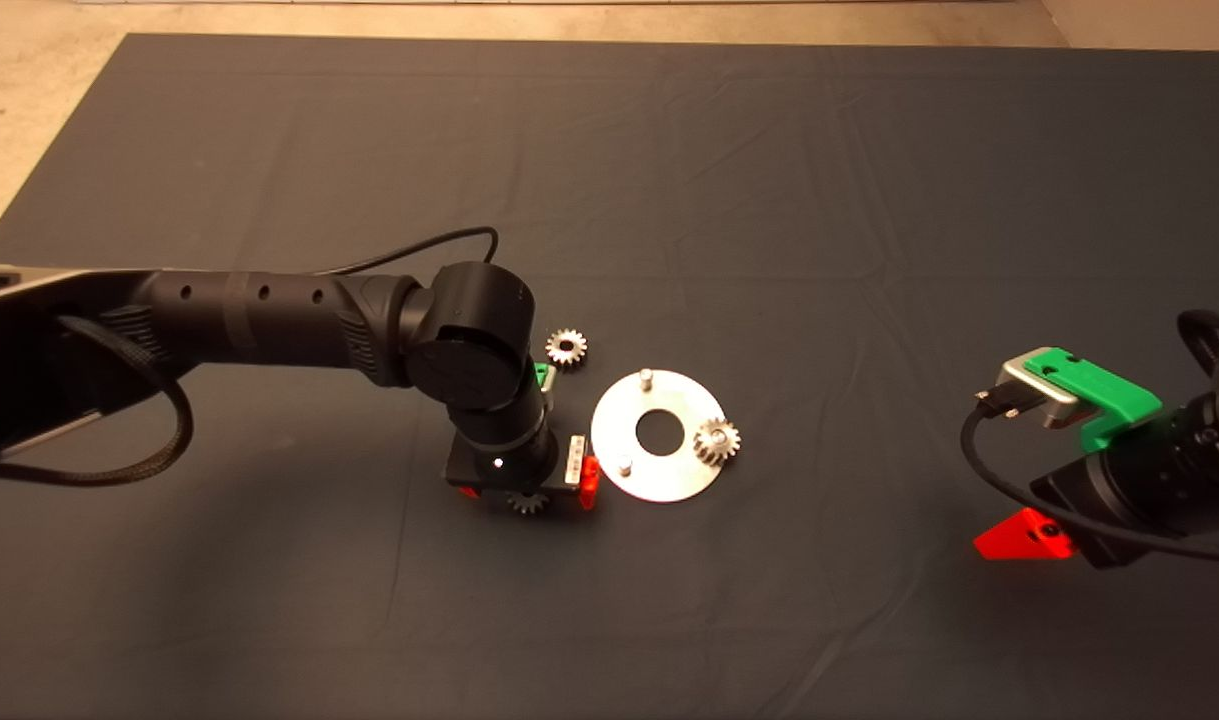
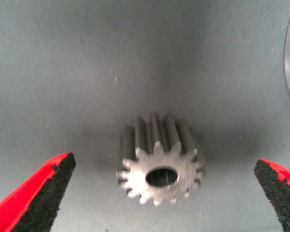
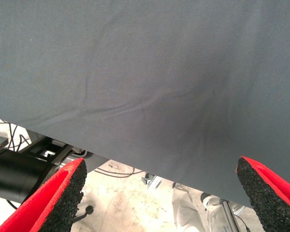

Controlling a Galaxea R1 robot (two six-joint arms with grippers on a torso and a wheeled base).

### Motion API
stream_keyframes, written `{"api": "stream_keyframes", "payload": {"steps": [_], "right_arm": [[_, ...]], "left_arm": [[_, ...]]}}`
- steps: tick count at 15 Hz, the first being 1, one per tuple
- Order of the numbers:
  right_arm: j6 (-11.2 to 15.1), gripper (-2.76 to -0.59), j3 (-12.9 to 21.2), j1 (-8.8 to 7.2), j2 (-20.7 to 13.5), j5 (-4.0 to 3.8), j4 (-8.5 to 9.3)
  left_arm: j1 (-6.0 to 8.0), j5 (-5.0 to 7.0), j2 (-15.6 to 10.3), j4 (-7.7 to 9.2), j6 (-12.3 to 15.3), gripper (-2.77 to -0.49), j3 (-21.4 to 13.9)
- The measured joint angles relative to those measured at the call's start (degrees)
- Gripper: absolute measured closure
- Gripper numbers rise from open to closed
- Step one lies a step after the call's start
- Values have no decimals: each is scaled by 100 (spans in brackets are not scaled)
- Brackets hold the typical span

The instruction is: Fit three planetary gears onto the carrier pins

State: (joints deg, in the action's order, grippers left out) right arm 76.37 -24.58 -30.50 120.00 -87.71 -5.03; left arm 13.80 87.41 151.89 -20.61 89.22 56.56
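Your left pincer (image 1: 529, 497) is hanging spread wide over a loose gear (image 2: 160, 166), touching nothing.

In the left wrist view you are seeing that gear lying on the dark mat (image 1: 769, 180) of the table, squarely between the two red fingers (image 2: 36, 193), with clear mat showing on either side of it. In the head view you are looking at it peeking out under the pincer, just beside the round silver plate (image 1: 659, 475). A second gear (image 1: 716, 440) is sitting on the plate's right-hand pin, while two carrier pins (image 1: 646, 377) are standing bare. The third gear (image 1: 566, 347) is lying on the mat near the plate's upper left. Your right pincer (image 3: 159, 198) is waiting at the mat's right edge, its fingers spread and holding nothing.
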Motion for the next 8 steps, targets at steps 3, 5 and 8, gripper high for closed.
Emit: {"api": "stream_keyframes", "payload": {"steps": [3,5,8], "right_arm": [[0,-231,-1,1,0,0,-2],[0,-231,-1,0,0,0,-1],[0,-231,-1,0,0,0,-1]], "left_arm": [[0,0,0,-57,-22,-255,47],[0,0,0,-63,-41,-249,47],[0,0,0,-71,-78,-238,82]]}}
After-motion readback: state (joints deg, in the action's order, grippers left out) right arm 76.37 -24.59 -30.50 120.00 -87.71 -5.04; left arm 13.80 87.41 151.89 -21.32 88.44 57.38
